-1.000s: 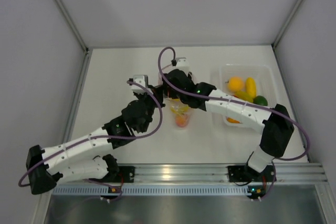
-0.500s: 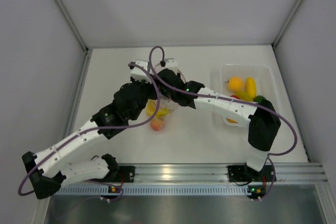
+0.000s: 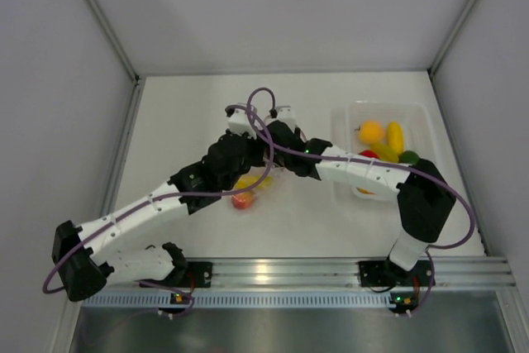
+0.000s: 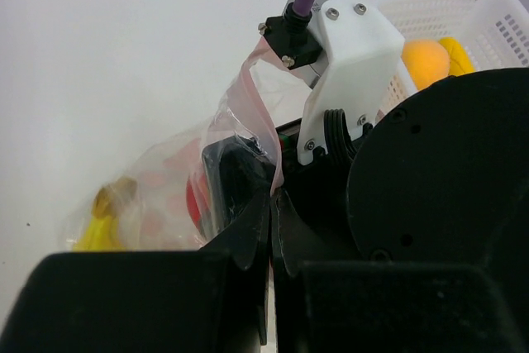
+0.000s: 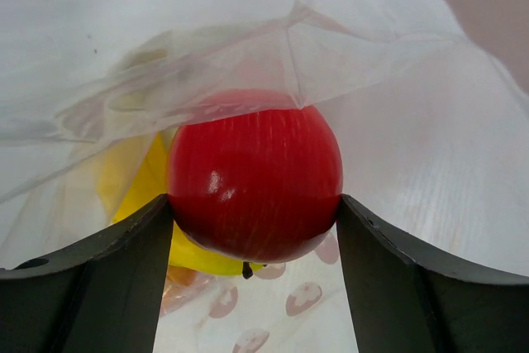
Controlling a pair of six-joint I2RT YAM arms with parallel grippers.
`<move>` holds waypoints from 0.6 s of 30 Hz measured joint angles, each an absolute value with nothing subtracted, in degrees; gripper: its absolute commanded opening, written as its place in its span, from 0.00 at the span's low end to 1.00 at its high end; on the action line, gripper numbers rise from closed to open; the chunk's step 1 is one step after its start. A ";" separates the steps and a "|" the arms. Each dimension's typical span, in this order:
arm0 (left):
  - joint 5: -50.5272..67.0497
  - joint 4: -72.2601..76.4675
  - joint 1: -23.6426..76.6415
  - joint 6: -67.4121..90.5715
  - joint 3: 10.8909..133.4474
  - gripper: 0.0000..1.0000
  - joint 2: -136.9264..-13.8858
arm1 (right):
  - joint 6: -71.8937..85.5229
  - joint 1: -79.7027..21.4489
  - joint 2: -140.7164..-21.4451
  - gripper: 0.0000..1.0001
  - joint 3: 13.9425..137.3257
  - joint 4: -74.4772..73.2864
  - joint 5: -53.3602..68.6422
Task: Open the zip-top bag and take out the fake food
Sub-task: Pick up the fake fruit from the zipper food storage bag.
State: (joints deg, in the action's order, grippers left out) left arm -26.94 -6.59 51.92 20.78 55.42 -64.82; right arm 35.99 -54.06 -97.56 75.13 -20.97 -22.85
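The zip-top bag hangs between my two arms at mid-table, its mouth held apart. My left gripper is shut on the bag's edge, right below the pink zip strip. My right gripper reaches inside the bag, and both fingers press the sides of a glossy red apple. A yellow banana lies behind the apple, under a fold of clear film. Through the bag wall the left wrist view shows red and yellow fake food.
A white rigid basket stands at the right. It holds an orange, a yellow piece and a green lime. White walls enclose the table on the left, back and right.
Over the last second both grippers and the bag swung left across the table, then the grippers came back a little to the right. Both grips stay the same.
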 measured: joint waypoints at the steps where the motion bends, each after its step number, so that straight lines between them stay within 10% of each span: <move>1: -26.63 -6.48 52.05 21.10 55.09 0.00 -64.95 | 36.16 -54.06 -97.19 0.15 74.13 -20.53 -22.85; 18: -30.83 -1.89 50.72 30.59 48.29 0.00 -65.06 | 36.62 -52.73 -90.15 0.15 63.16 -18.50 -22.63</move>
State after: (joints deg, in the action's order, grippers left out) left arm -30.83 -1.89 50.72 30.59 48.29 -65.06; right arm 36.62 -52.73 -90.15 63.16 -18.50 -22.63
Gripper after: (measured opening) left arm 0.020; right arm 0.722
